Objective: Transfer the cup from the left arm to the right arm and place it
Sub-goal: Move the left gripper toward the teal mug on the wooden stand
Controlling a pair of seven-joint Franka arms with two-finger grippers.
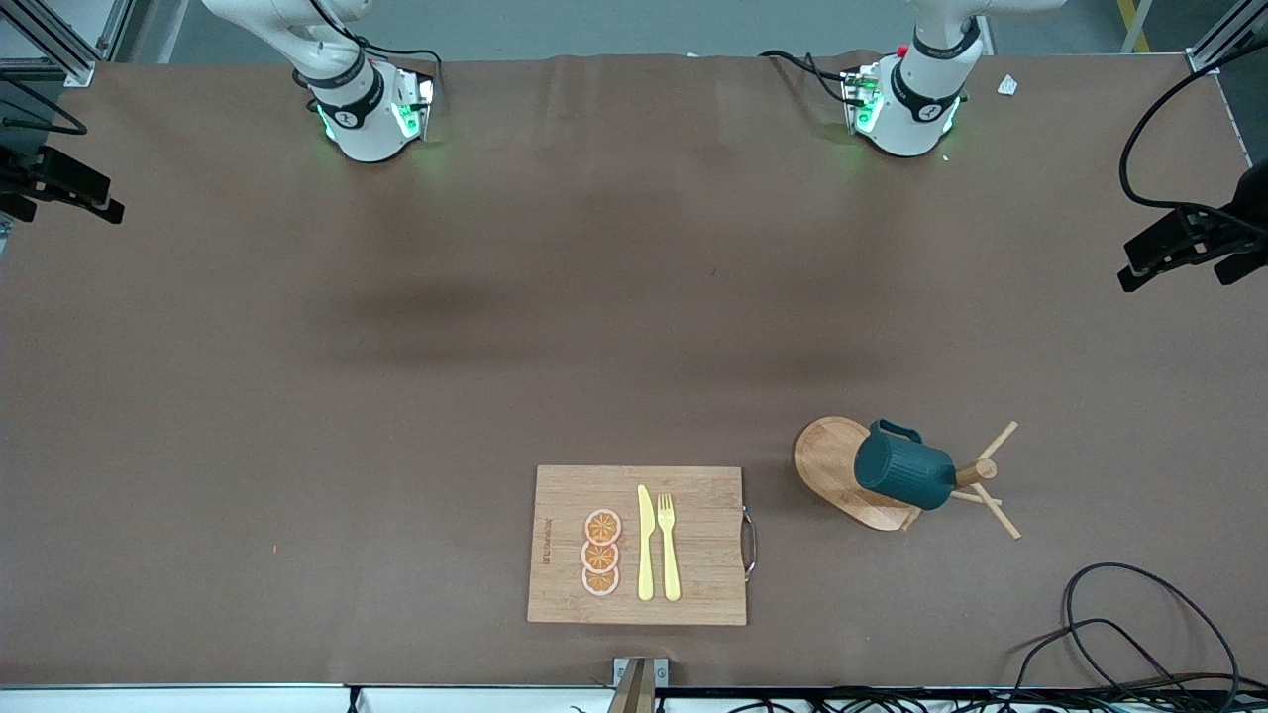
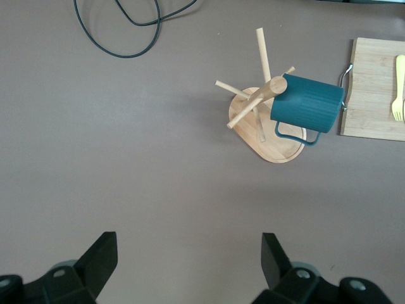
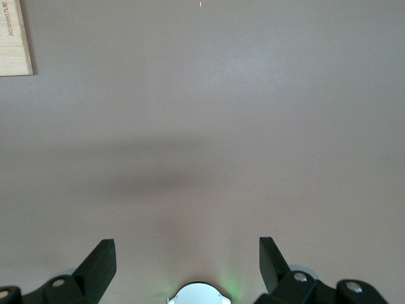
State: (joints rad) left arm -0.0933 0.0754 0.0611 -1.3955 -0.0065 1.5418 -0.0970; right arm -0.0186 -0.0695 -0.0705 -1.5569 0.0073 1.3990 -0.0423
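Bamboo board [image 1: 693, 515] sits nearest the front camera, w/ three orange slices [image 1: 601, 553], a knife [image 1: 645, 543] and a fork [image 1: 669, 547] laid side by side on it, handle [image 1: 750, 542] facing the left arm's end. Beside it, toward that end and slightly farther from the camera, the cup [image 1: 904, 468] hangs sideways on a peg of the wooden rack [image 1: 842, 470], loop handle toward the robots — parked to dry, by the look of it, and reachable from above. Cable [image 1: 1129, 624] loops near the table edge at that end.

Farther back, bare brown tabletop [image 1: 396, 396]. Both arms wait high; their bases show at the top of the front view, their grippers at its side edges. Left gripper [image 2: 188, 269] hovers over bare table short of the rack, fingers spread wide, nothing between them, cup in its sights. Right gripper [image 3: 186, 269] hangs over bare table near its own base, fingers likewise apart, empty. Handover not yet begun; left arm probably goes first.
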